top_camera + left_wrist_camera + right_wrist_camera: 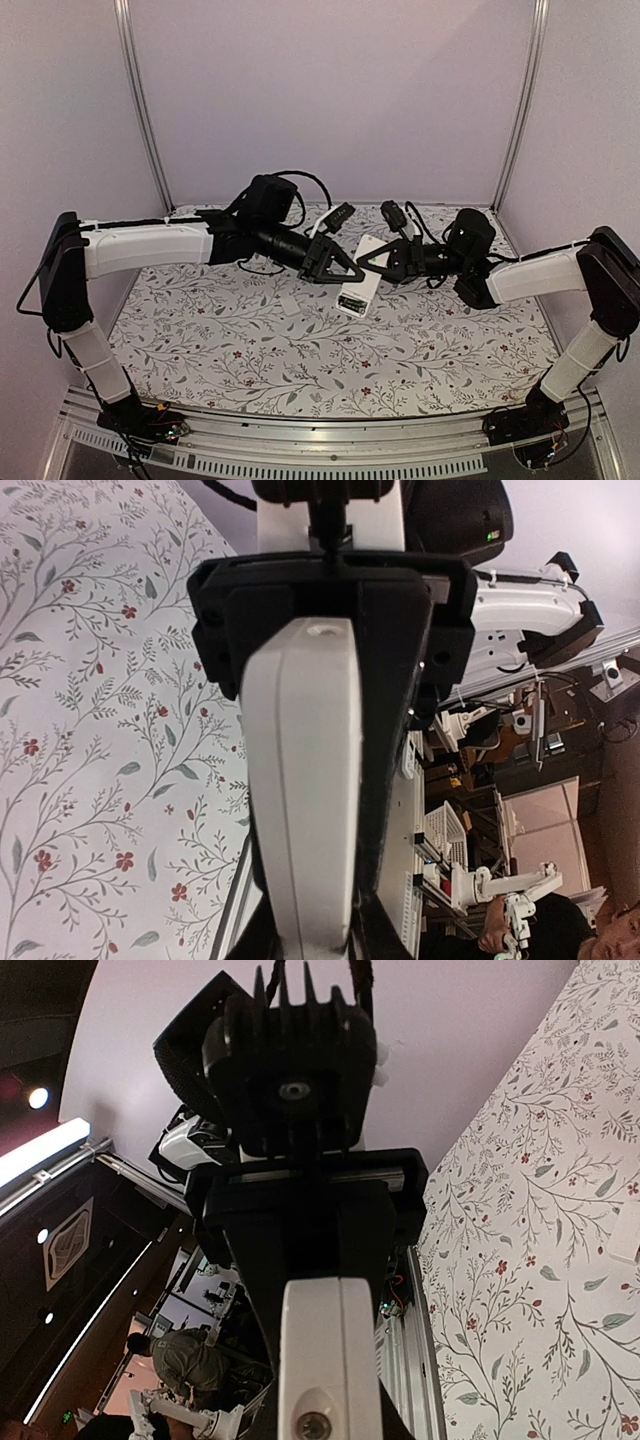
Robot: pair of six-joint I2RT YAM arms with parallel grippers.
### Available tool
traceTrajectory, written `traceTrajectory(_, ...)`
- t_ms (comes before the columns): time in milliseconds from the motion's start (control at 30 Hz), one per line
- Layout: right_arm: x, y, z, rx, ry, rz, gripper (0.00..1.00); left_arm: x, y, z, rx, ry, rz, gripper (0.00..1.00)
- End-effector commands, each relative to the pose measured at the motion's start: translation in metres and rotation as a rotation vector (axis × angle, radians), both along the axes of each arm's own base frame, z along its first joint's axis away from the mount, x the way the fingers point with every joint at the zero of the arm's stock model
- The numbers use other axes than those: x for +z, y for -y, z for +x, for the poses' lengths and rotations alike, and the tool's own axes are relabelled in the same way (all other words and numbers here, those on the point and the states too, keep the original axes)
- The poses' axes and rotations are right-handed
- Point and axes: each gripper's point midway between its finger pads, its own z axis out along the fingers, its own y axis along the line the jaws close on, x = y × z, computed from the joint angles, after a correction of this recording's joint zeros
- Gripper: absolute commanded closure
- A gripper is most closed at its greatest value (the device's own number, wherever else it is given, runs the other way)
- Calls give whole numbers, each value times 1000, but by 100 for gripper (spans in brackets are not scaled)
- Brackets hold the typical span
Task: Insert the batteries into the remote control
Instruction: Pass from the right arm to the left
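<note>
Dark batteries are seen in the top view, in the open compartment at the remote's near end. The remote (pixel 357 292) is held over the middle of the table (pixel 250 350), toward its far edge, and is gripped from opposite sides. The left gripper (pixel 348 268) is drawn in around the remote, fingers seemingly against its sides. The right gripper (pixel 372 262) is clamped fully onto it. A small white piece (pixel 290 303) is seen on the table just left of the remote. Both arms are stretched inward, wrists rolled, with fingertips nearly meeting across the remote.
</note>
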Motion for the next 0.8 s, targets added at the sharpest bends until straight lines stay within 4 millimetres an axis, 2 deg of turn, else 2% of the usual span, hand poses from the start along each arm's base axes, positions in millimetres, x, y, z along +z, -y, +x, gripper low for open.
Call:
traceTrajectory(0,2,-6,4,-6,-36,-1,100,-3,6,-1,-22,9,-33,93)
traceTrajectory(67,1,-6,4,-9,-37,-5,98,-6,6,-2,-21,-16,-24,99)
traceTrajectory(100,1,-6,4,-10,-38,-7,97,-2,8,0,-20,-1,-50,100)
traceTrajectory(200,-3,-6,8,-21,-49,-23,93,-4,8,-1,-15,-19,-52,100)
traceTrajectory(233,-4,-5,9,-27,-49,-26,89,-4,8,-1,-14,-23,-58,100)
traceTrajectory(300,-6,-2,14,-49,-57,-34,71,-4,7,-1,-8,-32,-64,100)
traceTrajectory(400,-9,5,21,-84,-65,-49,54,-3,6,0,1,-42,-74,100)
traceTrajectory(500,-9,13,25,-114,-64,-63,41,-4,3,4,16,-50,-83,100)
traceTrajectory(667,-12,24,26,-156,-59,-97,6,-4,-5,21,86,-66,-102,100)
traceTrajectory(700,-15,25,24,-158,-54,-112,3,-4,-6,25,104,-71,-108,100)
traceTrajectory(767,-16,28,21,-162,-44,-126,1,-4,-9,32,133,-74,-119,100)
